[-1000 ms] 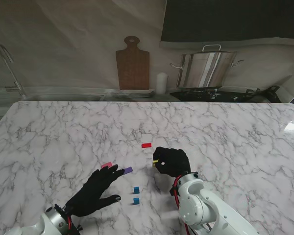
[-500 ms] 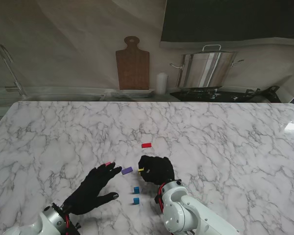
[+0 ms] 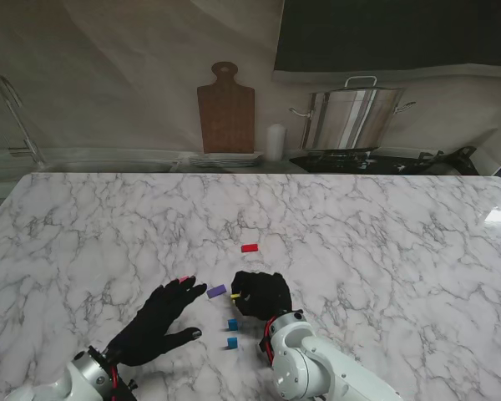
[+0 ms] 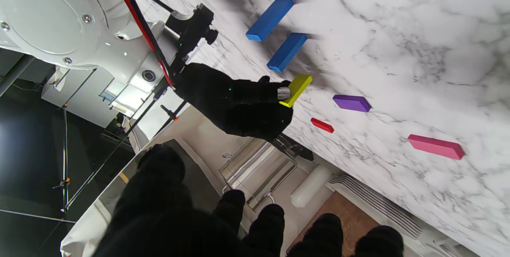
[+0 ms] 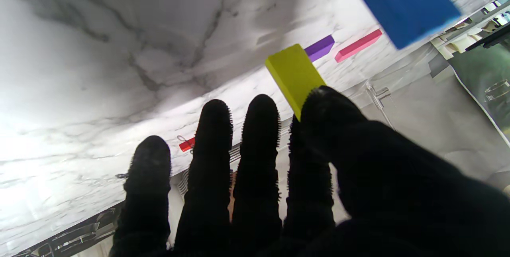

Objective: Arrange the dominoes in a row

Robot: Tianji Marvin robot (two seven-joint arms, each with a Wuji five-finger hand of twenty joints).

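Note:
My right hand is shut on a yellow domino, pinched between thumb and forefinger just above the table; the yellow domino hangs over the spot past two upright blue dominoes. A purple domino lies flat just left of it. A pink domino lies under the fingertips of my left hand, which is open with fingers spread. A red domino lies flat farther from me.
At the table's far edge stand a wooden cutting board, a white candle, stacked plates and a steel pot on a stove.
My right hand has carried the yellow domino leftward and nearer to me, from beside the red domino's side to just beyond the blue pair. The left hand shifted slightly left.

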